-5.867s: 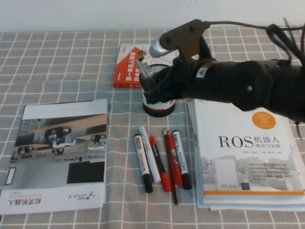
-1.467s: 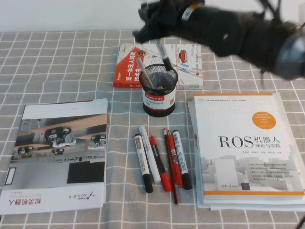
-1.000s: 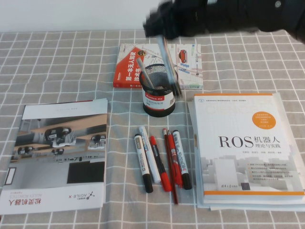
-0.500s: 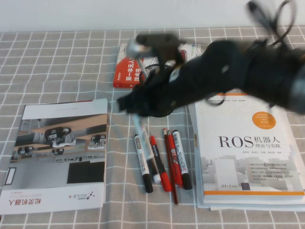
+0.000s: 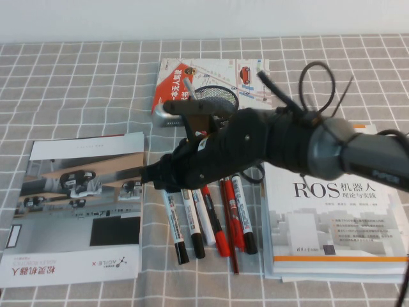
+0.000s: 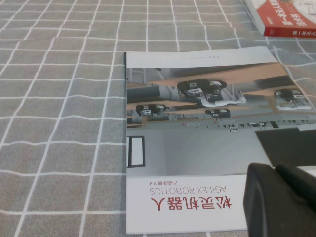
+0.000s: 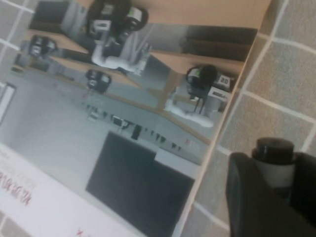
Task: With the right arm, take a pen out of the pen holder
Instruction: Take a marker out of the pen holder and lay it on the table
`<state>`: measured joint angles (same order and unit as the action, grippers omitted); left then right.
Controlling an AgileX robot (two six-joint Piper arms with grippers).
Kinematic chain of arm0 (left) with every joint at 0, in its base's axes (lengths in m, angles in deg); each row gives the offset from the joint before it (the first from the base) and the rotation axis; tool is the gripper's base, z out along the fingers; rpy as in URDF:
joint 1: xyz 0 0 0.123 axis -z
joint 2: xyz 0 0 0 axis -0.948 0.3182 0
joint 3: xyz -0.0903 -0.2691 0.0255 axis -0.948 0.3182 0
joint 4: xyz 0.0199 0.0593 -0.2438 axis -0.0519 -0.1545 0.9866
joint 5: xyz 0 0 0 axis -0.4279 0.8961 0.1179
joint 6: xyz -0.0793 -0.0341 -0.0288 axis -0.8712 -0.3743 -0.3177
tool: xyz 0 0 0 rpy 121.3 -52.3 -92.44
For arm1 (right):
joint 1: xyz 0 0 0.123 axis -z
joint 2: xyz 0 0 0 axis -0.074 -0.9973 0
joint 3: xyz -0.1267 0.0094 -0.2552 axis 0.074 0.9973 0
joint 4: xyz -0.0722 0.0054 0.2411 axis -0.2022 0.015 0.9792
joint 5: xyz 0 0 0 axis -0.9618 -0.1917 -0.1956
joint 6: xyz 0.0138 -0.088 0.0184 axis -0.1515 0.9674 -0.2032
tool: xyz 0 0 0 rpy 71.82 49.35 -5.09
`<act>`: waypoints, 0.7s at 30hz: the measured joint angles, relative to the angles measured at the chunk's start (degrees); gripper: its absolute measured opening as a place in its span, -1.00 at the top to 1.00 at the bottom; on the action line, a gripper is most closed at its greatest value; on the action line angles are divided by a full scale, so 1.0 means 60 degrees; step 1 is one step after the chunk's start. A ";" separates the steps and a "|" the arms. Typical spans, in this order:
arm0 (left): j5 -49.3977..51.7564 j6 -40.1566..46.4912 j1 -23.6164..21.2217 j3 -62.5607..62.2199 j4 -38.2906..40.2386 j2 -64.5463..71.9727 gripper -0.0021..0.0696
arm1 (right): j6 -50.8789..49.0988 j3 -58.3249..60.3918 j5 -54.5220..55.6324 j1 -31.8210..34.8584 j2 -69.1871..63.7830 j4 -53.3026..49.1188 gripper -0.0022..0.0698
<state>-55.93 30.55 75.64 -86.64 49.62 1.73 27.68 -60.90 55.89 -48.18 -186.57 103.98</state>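
While the right arm (image 5: pixel 307 144) reaches in from 3 o'clock across the middle of the table, the right gripper (image 5: pixel 160 181) sits low at the centre. It's in the narrow lane of cloth between the brochure (image 5: pixel 77 204) at 9 o'clock and the row of pens (image 5: pixel 217 224) at 6 o'clock. And it's clenched on a pen (image 5: pixel 174 227): the right wrist view shows that pen's black end (image 7: pixel 273 148) pinched in the dark claw. The white barrel runs from the claw toward 6 o'clock, black tip nearest the robot, just beside the leftmost marker of the row (resting on the cloth or hanging just off it, I cannot tell). The pen holder (image 5: pixel 220 96) stands behind at 12 o'clock, apart from the pen. Only its mesh rim and one grey pen (image 5: pixel 188 85) leaning out show; the arm hides the rest. Room to move is tight here, brochure edge on one side, markers on the other. Bare checked tablecloth (image 5: pixel 77 83) lies open at 10 and 11 o'clock. The ROS book (image 5: pixel 332 211) fills 4 o'clock, its far corner covered by the arm. The red book (image 5: pixel 211 77) lies flat at 12, behind the holder. The left gripper (image 6: pixel 279 195) appears only in the left wrist view, a dark block partly cut off, above the brochure's near end; clenched or released, I cannot tell.
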 joint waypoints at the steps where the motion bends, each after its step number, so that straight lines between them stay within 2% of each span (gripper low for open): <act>1: 0.0000 0.0000 0.0000 0.0000 0.0000 0.0000 0.95 | 0.0000 -0.0070 0.0000 0.0000 -0.0118 0.0020 0.63; 18: 0.0000 0.0000 0.0000 0.0000 0.0000 0.0000 0.95 | 0.0000 -0.0494 0.0175 0.0227 -0.0929 -0.0057 0.63; 21: 0.0000 0.0000 0.0000 0.0000 0.0000 0.0000 0.95 | 0.0054 -0.0494 0.0231 0.0227 -0.0929 -0.0077 0.56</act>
<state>-55.93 30.55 75.64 -86.64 49.62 1.73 28.00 -63.86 57.27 -46.82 -192.14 103.52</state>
